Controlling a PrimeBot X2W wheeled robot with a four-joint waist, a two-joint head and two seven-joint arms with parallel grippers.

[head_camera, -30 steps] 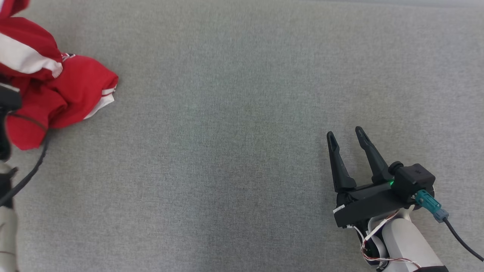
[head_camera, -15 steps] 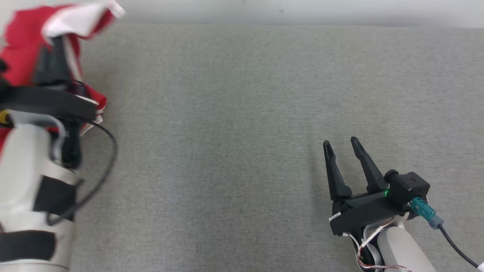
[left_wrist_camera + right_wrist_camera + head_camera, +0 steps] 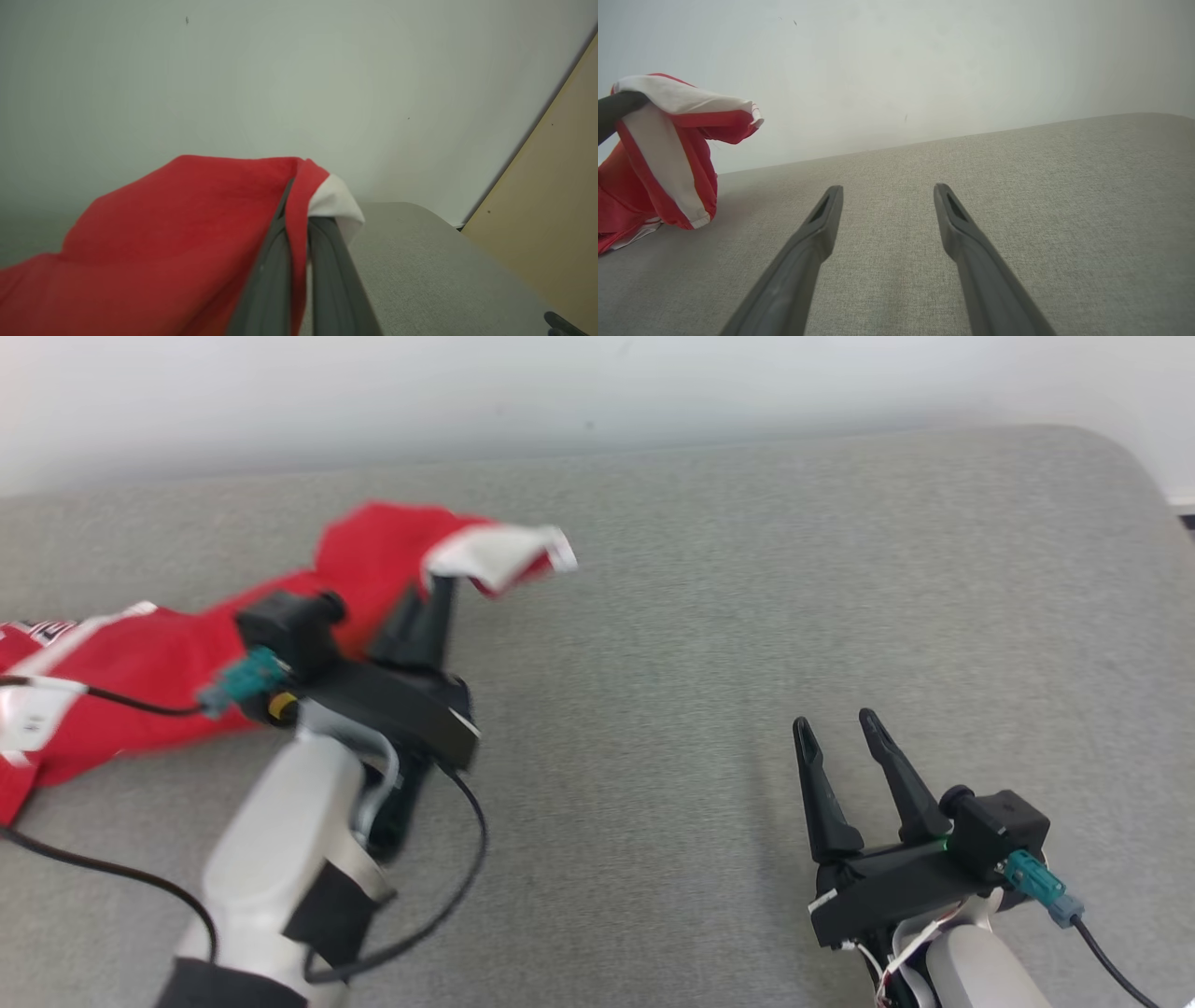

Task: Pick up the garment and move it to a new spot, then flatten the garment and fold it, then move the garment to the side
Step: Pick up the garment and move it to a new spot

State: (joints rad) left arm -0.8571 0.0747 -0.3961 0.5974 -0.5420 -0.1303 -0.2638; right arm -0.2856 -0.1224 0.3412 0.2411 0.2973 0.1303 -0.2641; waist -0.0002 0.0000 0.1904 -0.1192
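Faintly, a white tag [image 3: 33, 714] on the red-and-white garment [image 3: 140, 663] shows print too blurred to read, while the left gripper [image 3: 437, 590] pinches the garment's raised edge at far left over the grey fabric surface [image 3: 700, 616], the right gripper [image 3: 834, 721] spread wide at near right, pale wall [image 3: 560, 392] behind

Open grey surface [image 3: 653, 728] lies right of garment [image 3: 140, 667].

Grey fabric surface [image 3: 709, 709] — pale wall [image 3: 560, 383] behind
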